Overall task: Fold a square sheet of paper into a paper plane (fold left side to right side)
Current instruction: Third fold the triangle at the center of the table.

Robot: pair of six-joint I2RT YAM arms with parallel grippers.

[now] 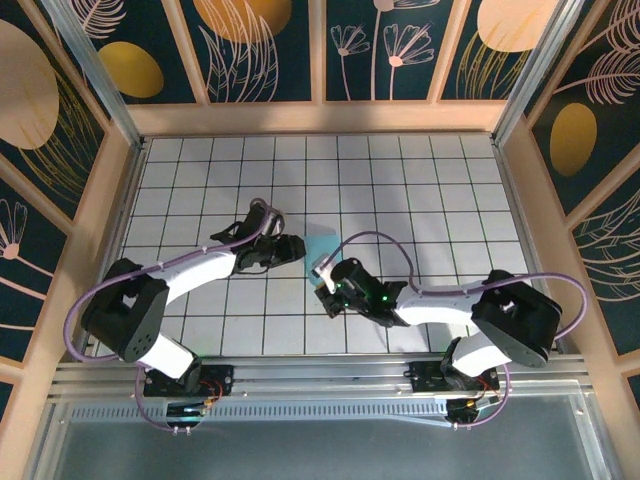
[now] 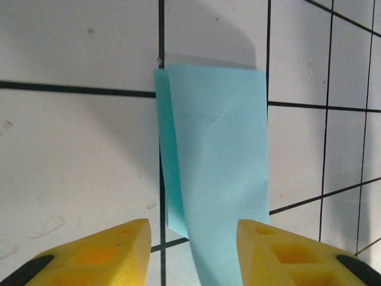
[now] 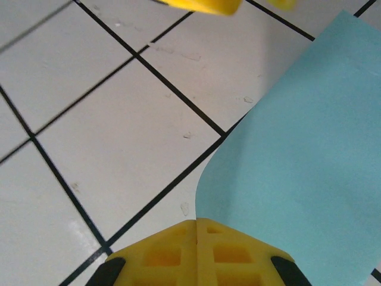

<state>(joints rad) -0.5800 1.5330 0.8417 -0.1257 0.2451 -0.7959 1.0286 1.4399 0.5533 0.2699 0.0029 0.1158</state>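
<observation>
Lying folded on the tiled table (image 1: 420,190), the square sheet of paper (image 2: 220,155) is sitting between both arms; left gripper (image 2: 193,250) is hanging spread astride its end, right gripper (image 3: 198,226) is pinching its edge, pressed together.

The counter (image 1: 400,180) is lit brightly and evenly from above, a soft shadow is cast beyond the square sheet of paper (image 2: 220,155), and faint glare is seen on its glossy surface.
</observation>
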